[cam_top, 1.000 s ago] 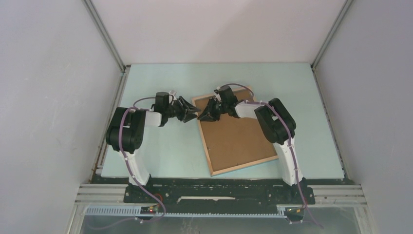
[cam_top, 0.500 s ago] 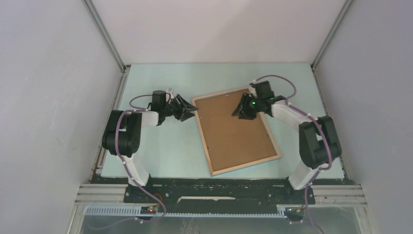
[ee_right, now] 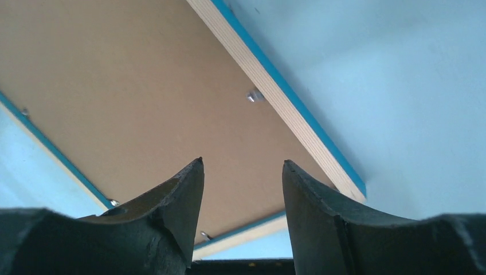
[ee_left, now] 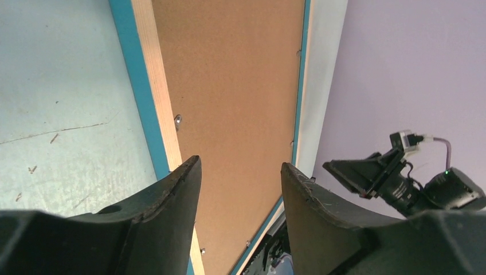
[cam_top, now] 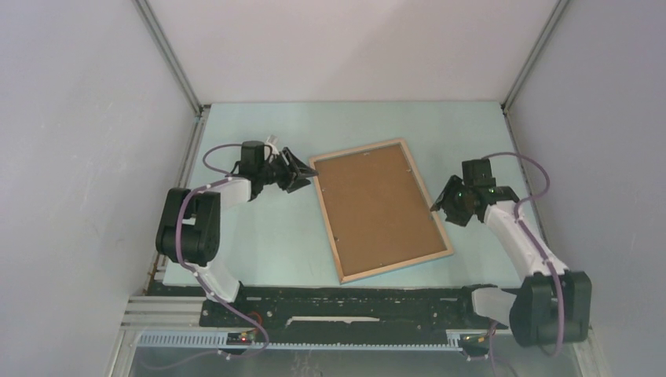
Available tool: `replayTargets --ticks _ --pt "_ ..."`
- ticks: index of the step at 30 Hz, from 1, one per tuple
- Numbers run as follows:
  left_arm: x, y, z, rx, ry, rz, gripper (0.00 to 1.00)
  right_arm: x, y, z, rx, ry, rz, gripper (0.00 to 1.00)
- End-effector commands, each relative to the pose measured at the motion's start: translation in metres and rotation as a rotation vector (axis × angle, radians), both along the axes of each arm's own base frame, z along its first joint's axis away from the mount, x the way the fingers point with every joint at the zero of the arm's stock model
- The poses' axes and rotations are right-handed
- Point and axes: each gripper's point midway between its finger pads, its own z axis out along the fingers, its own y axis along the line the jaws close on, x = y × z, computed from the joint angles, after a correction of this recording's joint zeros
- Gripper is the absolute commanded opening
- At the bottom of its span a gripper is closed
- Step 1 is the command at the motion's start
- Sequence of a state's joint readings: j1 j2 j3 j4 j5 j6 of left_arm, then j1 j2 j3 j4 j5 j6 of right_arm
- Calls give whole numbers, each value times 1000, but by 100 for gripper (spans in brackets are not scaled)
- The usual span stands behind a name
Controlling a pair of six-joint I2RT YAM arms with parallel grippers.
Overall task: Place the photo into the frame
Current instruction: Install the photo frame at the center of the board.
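A picture frame [ee_left: 159,86] is lying face down mid-surface [cam_top: 259,236], brown backing board [cam_top: 377,206] showing; left pincer [cam_top: 302,177] and right pincer [cam_top: 440,206] are hovering beside its left and right edges, both open and empty

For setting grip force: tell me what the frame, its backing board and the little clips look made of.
The frame looks like light bare wood with faint grain lines; its outer edge is turquoise, probably painted. The backing board is likely brown fibreboard: flat, matte, even, no grain. The clips are probably metal: small, grey, slightly shiny.
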State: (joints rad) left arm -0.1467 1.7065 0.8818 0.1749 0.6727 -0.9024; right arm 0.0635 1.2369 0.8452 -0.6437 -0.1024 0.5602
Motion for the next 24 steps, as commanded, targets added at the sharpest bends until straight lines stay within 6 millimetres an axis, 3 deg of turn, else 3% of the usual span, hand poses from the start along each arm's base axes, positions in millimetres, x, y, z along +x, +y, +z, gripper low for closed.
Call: replayTargets --ticks 1,6,8,14,20,24 --pt "12 -6 45 4 -144 -28 58 -45 -16 -4 -94 73 -213 61" --pt "9 -10 54 1 -171 -41 58 -88 -12 -14 -127 150 -400 61" --pt "8 -12 57 1 -180 -45 58 -94 -5 -22 -102 167 -436 61" --pt "4 -17 57 -2 -180 -60 58 -90 3 -37 -40 159 -509 59" --pt "5 -18 60 -4 -185 -63 58 -85 3 -58 3 162 -555 46" --pt "5 -18 59 -3 -186 -62 58 -87 1 -66 4 195 -566 45"
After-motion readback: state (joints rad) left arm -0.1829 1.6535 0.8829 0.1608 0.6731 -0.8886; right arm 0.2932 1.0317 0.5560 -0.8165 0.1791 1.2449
